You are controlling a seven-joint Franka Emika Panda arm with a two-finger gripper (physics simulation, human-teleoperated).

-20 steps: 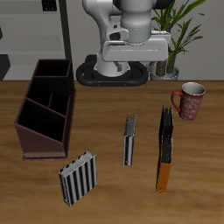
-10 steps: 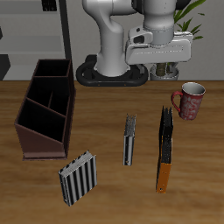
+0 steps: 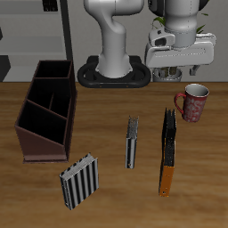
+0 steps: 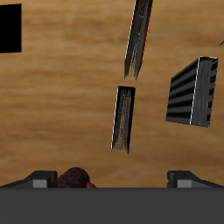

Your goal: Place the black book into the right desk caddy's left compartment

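Black book [image 3: 168, 130]: thin, narrow, matte, upright on the wood-grain table [image 3: 107, 191], right of frame centre in the exterior view, just below the mug [image 3: 192, 101]. Its lower end meets an orange-spined book [image 3: 166, 180]. The wrist view [image 4: 136, 45] adds its edge-on profile and the gripper's [image 4: 112, 179] fingers spread wide, holding nothing; the exterior view [image 3: 179, 62] does not resolve them. Only the exterior view shows the right desk caddy [image 3: 43, 114], reddish-brown, slant-sided, with inner dividers, mid-left and well apart from the black book. Two striped books [image 3: 132, 147] [image 3: 79, 182] lie between.
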